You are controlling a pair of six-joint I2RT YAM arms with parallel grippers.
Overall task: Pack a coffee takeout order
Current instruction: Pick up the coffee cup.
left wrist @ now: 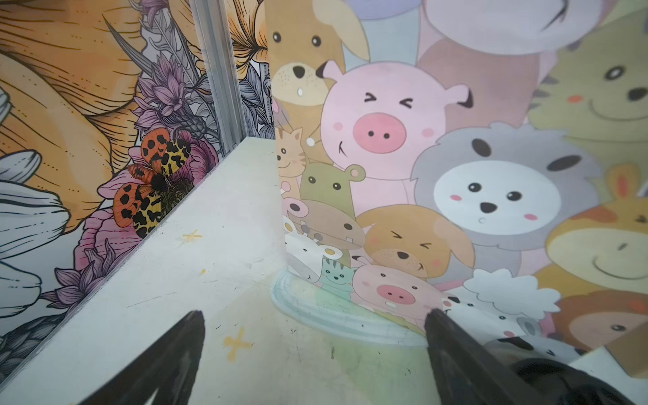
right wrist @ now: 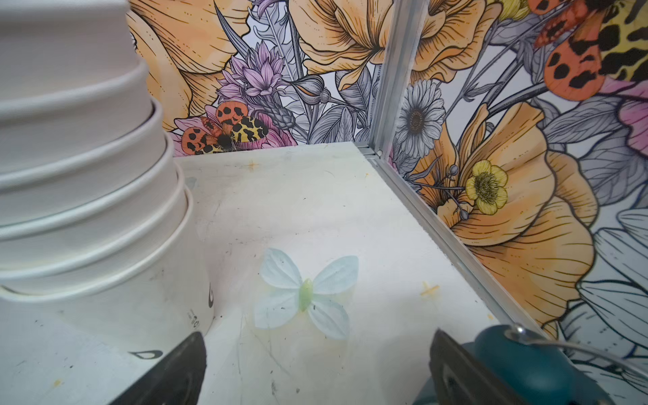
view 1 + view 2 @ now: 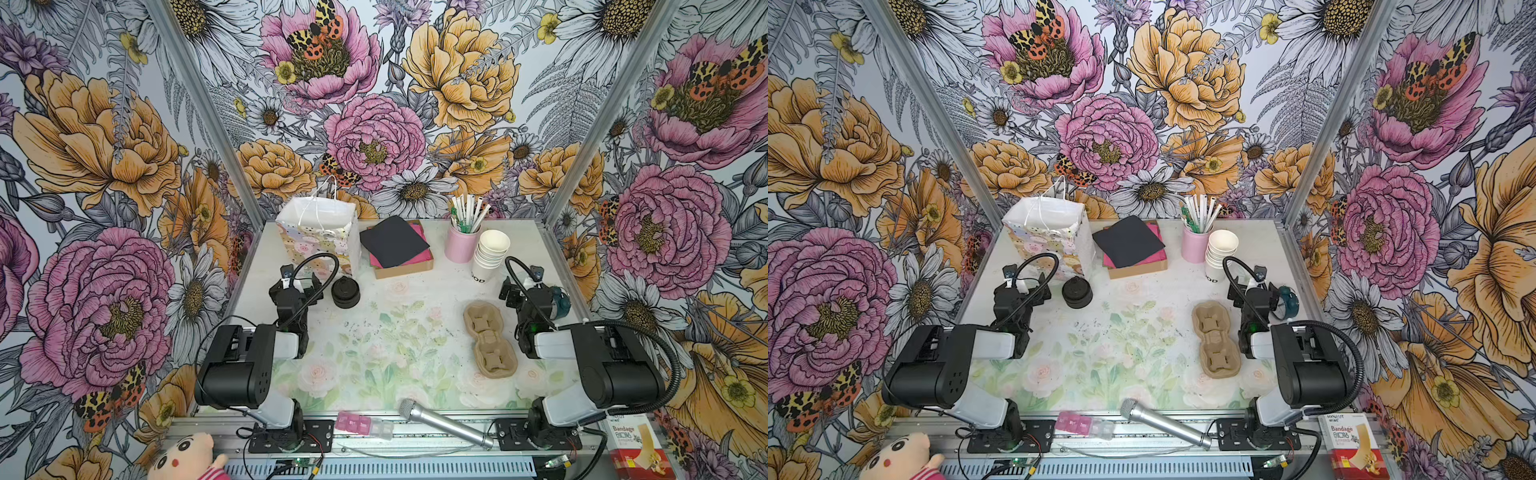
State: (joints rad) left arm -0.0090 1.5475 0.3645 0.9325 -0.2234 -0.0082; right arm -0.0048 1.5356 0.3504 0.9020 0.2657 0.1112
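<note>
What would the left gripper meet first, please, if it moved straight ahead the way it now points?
Most likely the animal-print gift bag: in the left wrist view its near corner stands just ahead of the open left gripper, with only table between. Depth is hard to judge.

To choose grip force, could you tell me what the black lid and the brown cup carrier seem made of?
The black lid is probably moulded plastic: smooth, with a faint sheen on its rim. The brown cup carrier is apparently moulded paper pulp: matte tan, with soft pressed edges.
</note>
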